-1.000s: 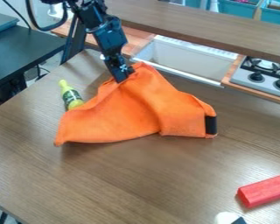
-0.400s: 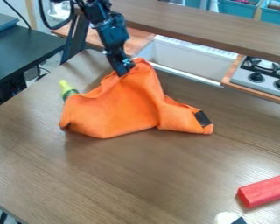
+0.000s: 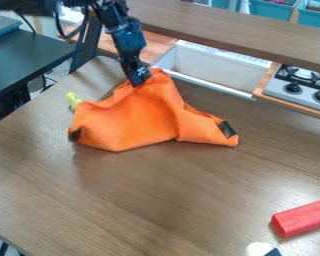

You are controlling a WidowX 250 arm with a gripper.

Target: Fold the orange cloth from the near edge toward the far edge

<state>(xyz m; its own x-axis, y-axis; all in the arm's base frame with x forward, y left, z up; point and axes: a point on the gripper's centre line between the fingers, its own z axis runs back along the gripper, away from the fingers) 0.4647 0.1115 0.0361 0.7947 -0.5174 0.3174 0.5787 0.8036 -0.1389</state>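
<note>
Gripper: at the far side of the table (image 3: 156, 200), on this side of the sink (image 3: 216, 66); the gripper (image 3: 140, 80) has shifted slightly away from the camera over the last second.
Fingers: closed on the top of the cloth (image 3: 139, 117), as far as the dark tip against the folds lets one judge.
Cloth: drawn up to a peak at the gripper, its lower part spread over the table; the near edge has pulled back from the camera, and the right end, with its dark patch (image 3: 226, 129), has slid inward.
Left corner: now gathered in, with a dark spot at its edge.
Bottle: its neck and top show beyond the cloth's left edge; the rest, in view earlier, is now behind the cloth.
Red block: the red block (image 3: 303, 217) has stayed at the near right, well apart from the cloth.
Meaning: the cloth follows the grip, so the hold seems sound; the bottle could get nudged.
</note>
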